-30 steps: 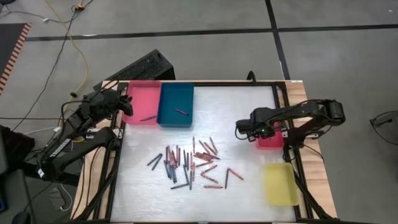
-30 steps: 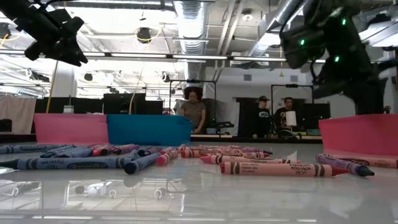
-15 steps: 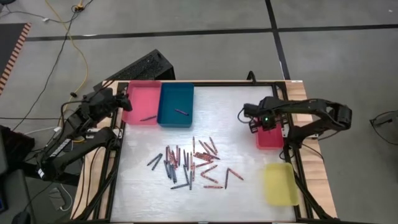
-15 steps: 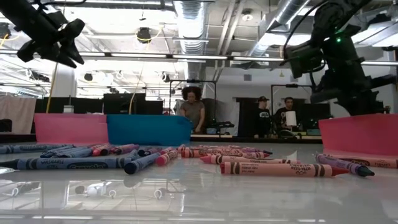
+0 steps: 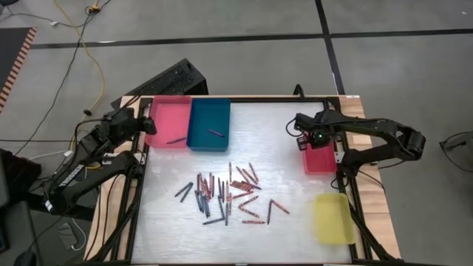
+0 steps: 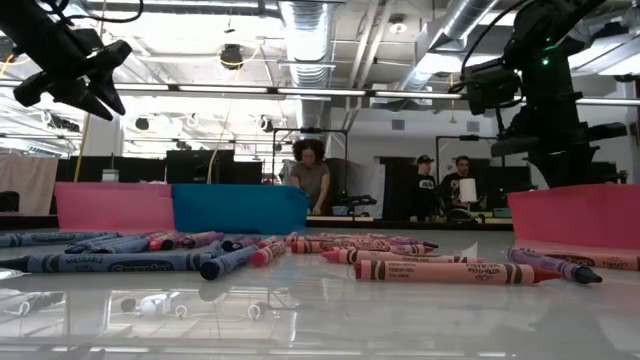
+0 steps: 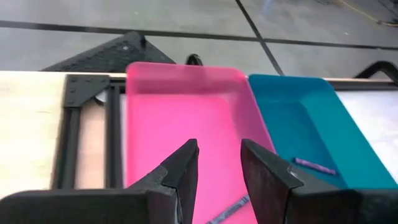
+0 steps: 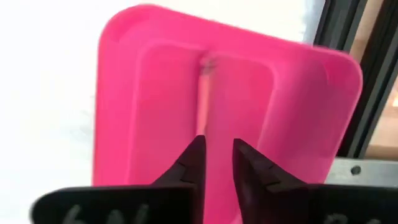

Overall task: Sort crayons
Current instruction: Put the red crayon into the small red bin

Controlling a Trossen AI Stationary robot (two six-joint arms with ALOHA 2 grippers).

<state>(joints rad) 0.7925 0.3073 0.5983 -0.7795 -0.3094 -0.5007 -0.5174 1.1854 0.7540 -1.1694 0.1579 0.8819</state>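
Crayons [image 5: 229, 193] lay scattered in a loose heap on the white table [image 5: 281, 133], well apart from both grippers, toward the near side of the board. One crayon [image 7: 229, 210] rested in the pink tray [image 7: 180, 118] just ahead of the left gripper [image 7: 219, 163], whose fingers stood a narrow gap apart and held nothing; another crayon [image 7: 310, 164] lay in the blue tray [image 7: 298, 112] beside it. Right gripper [image 8: 216, 155] hung over the red tray [image 8: 311, 112] at the table's right edge, fingers slightly parted with nothing between them; a blurred pale streak below it, possibly a crayon, could not be made out. Yellow tray [image 5: 332, 218] sat nearer along the same edge. Three people [image 6: 312, 180] stood in the room beyond the table.
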